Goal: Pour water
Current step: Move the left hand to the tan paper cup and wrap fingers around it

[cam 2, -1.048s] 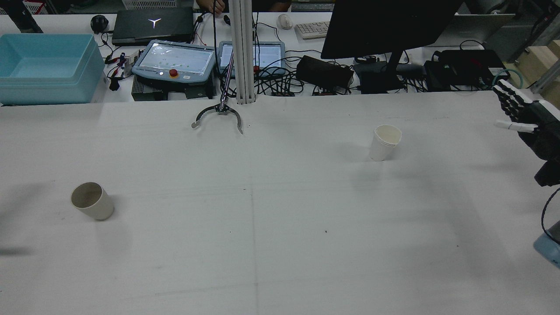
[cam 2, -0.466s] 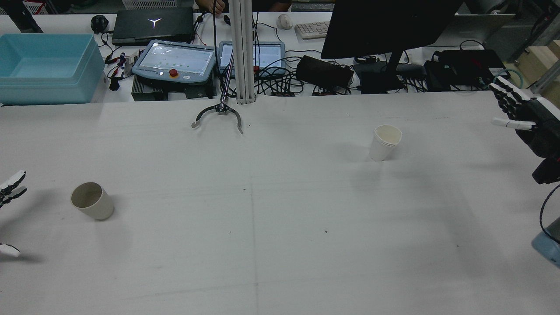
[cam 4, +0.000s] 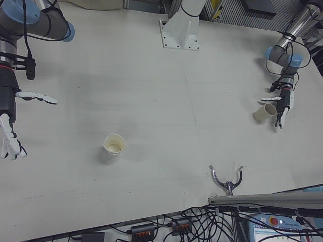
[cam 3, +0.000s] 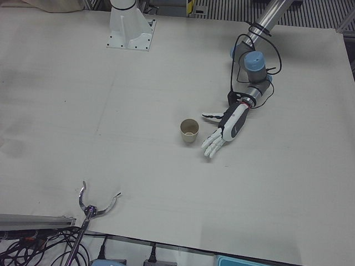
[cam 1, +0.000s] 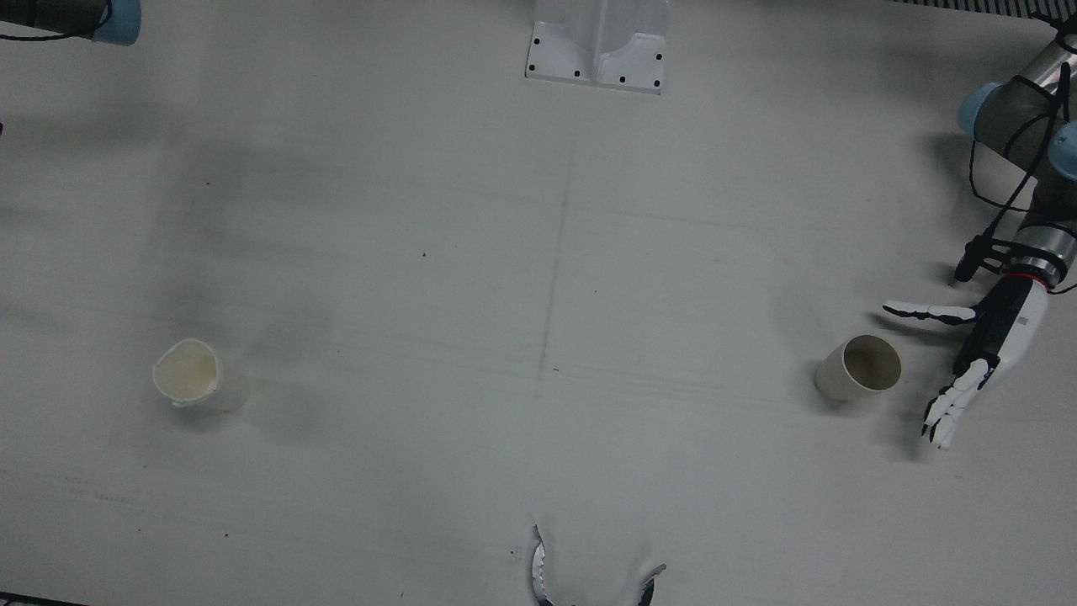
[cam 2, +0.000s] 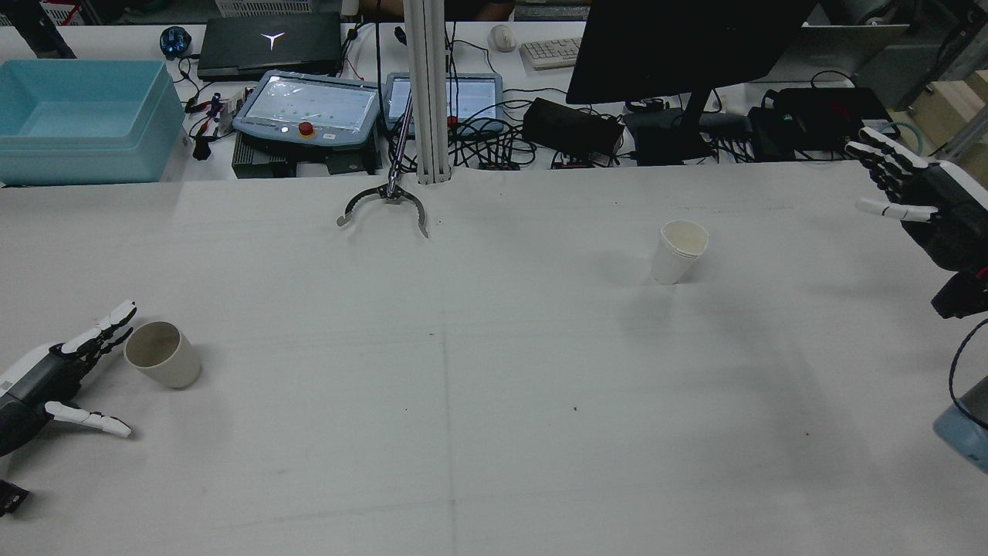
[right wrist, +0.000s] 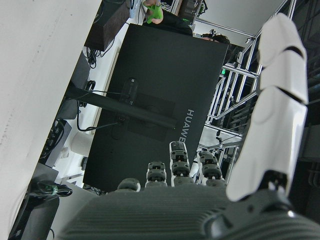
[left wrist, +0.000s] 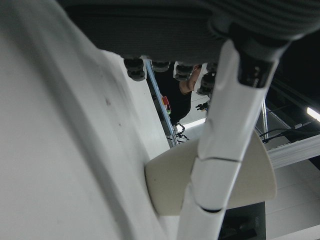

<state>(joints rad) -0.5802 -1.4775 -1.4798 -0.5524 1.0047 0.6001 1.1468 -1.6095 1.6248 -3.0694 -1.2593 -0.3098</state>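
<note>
Left hand (cam 2: 58,378) lies low on the tabletop (cam 2: 494,386), spread wide and empty, just beside the beige cup (cam 2: 160,354). Slide the palm in square, then close evenly. Right hand (cam 2: 915,202), also splayed, hovers well apart; the paper cup (cam 2: 679,251) stands far across from the beige cup.

Left hand (cam 2: 46,386) low over the bench (cam 2: 494,371), palm turned sideways, fingers (cam 2: 104,328) spread and stretched forward, thumb splayed apart from them; it holds nothing. Left forearm slants down from a bent elbow (seen best in the left-front view). Right hand (cam 2: 926,208) raised well above the bench edge, fingers (cam 2: 884,158) apart and extended, thumb out sideways, empty too.
</note>
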